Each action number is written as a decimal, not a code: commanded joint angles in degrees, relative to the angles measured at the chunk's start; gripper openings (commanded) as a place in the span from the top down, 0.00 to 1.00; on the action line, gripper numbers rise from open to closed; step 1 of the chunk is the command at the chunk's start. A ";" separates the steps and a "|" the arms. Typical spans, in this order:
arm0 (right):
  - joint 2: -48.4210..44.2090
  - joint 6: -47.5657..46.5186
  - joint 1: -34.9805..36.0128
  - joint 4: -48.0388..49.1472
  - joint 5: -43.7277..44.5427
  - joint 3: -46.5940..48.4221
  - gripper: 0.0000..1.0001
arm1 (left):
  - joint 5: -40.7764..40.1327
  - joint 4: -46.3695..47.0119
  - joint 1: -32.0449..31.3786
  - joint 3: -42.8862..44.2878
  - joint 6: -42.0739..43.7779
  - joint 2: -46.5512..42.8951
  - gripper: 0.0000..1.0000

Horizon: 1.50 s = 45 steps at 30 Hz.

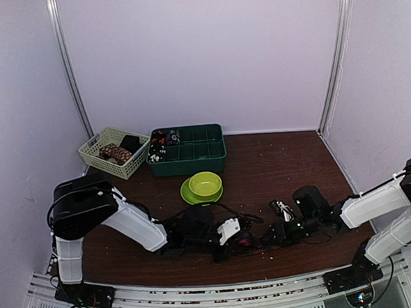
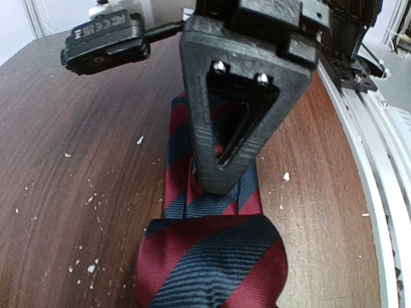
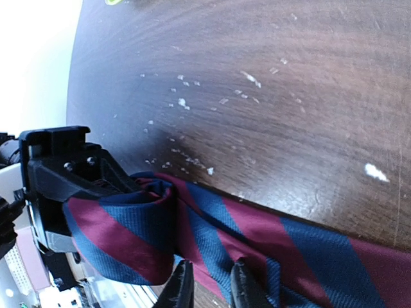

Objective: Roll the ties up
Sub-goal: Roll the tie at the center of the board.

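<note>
A red and navy striped tie [image 1: 251,243] lies along the table's front edge between my two grippers. In the left wrist view its near end is wound into a roll [image 2: 212,263], and one black finger [image 2: 221,147] of my right gripper lies along the flat strip behind it; my left gripper's fingers are hidden. In the right wrist view the roll [image 3: 122,234] sits against the left gripper's body [image 3: 61,173]. My right gripper [image 3: 212,285] has its jaws a little apart, tips resting on the flat strip [image 3: 302,247] just beside the roll.
A lime-green bowl [image 1: 205,184] on a green plate [image 1: 188,195] stands behind the grippers. A dark green divided crate [image 1: 191,155] and a pale basket [image 1: 97,148] stand at the back left. The metal rail [image 2: 379,186] runs close along the tie's front side.
</note>
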 commanded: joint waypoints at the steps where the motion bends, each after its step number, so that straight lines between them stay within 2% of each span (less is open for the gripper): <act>1: 4.36 -1.33 0.68 -1.79 1.26 1.43 0.83 | 3.44 2.94 2.19 -3.31 -4.47 1.60 0.87; 6: 11.58 -3.16 1.85 -1.71 1.60 3.45 0.87 | 5.71 9.38 4.33 -4.92 -8.74 -0.58 0.87; 13: 16.67 -3.77 1.70 -1.76 3.29 3.91 0.89 | 6.83 8.58 4.72 -7.30 -5.42 -7.74 0.85; 19: 18.02 -4.33 1.72 -2.23 4.09 4.38 0.89 | 10.78 -5.10 4.60 -8.03 4.64 -9.75 0.85; 25: 18.43 -4.42 1.66 -1.71 3.53 4.51 0.88 | 4.71 -20.60 3.71 -4.96 10.61 -7.32 0.85; 29: 15.85 -3.13 1.68 0.77 1.32 3.83 0.81 | 2.06 -25.06 3.28 -3.08 10.83 -5.59 0.84; 32: 10.48 -1.32 1.90 2.99 -0.08 2.70 0.68 | 1.33 -26.35 3.28 -2.32 9.76 -4.80 0.83; 38: -0.97 2.44 3.70 1.47 0.06 3.81 0.43 | 1.43 -28.34 3.28 -0.51 8.54 -3.59 0.82; 45: 3.29 3.38 7.45 -0.43 0.48 8.38 0.42 | 1.95 -29.50 3.28 0.75 6.80 -2.78 0.80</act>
